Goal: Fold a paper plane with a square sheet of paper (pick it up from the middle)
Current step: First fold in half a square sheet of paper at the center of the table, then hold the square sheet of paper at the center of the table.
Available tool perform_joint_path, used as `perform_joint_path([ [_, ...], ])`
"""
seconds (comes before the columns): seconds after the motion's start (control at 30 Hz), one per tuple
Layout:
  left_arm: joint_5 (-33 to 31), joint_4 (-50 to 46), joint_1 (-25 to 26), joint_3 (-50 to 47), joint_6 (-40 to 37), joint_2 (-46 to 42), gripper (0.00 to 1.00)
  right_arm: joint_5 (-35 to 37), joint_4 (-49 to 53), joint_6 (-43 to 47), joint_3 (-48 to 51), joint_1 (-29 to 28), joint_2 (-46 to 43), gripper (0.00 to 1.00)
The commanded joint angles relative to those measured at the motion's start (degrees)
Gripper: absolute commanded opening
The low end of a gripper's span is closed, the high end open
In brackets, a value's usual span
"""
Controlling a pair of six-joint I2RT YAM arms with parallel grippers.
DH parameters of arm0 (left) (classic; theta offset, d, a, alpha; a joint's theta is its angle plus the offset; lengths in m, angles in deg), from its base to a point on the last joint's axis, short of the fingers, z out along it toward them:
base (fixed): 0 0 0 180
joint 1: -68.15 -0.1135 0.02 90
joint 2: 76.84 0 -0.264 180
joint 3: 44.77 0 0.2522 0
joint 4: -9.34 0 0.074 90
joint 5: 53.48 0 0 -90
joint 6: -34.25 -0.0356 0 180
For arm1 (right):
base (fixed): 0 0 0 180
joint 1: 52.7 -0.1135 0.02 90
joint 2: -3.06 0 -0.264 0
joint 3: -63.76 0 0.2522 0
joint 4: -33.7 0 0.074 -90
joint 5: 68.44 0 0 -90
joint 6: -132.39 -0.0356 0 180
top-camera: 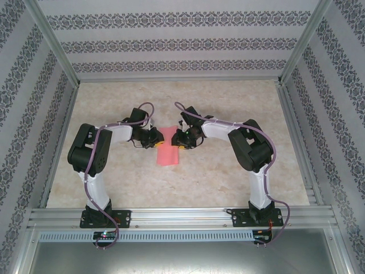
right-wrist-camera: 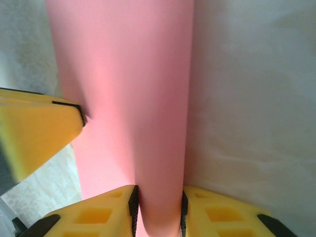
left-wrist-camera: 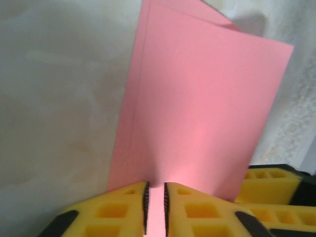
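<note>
The square sheet of paper [top-camera: 168,154] is salmon pink and lies doubled over in the middle of the table; no paper plane is in view. Both grippers are midway along its long sides. My left gripper [top-camera: 157,138] has its jaws a narrow gap apart over the paper's [left-wrist-camera: 197,108] left side, with pink showing in the gap at the left gripper [left-wrist-camera: 156,185]. My right gripper [top-camera: 181,141] is around the rounded fold of the paper [right-wrist-camera: 128,89], and its jaws at the right gripper [right-wrist-camera: 158,193] are part open, with the fold between them.
The tabletop [top-camera: 239,171] is pale marble, framed by aluminium rails and patterned walls. One yellow finger of the left gripper [right-wrist-camera: 34,133] reaches in beside the paper in the right wrist view. Yellow fingers of the right gripper [left-wrist-camera: 271,190] sit at the lower right of the left wrist view.
</note>
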Motion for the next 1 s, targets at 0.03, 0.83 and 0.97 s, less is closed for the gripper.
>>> perform_joint_path([
  [0.03, -2.6, -0.9, -0.4, 2.6, 3.6, -3.8, 0.36, 6.9, 1.4, -3.3, 1.8, -0.1, 3.0, 0.29],
  [0.83, -7.4, -5.8, -6.0, -4.3, -1.9, -15.0, 0.45, 13.6, 11.3, -4.1, -3.2, -3.0, 10.5, 0.4],
  [0.97, -6.8, -5.9, -6.1, -4.1, -2.3, -13.8, 0.44, 14.1, 12.9, -2.6, -4.8, -3.4, 11.9, 0.41],
])
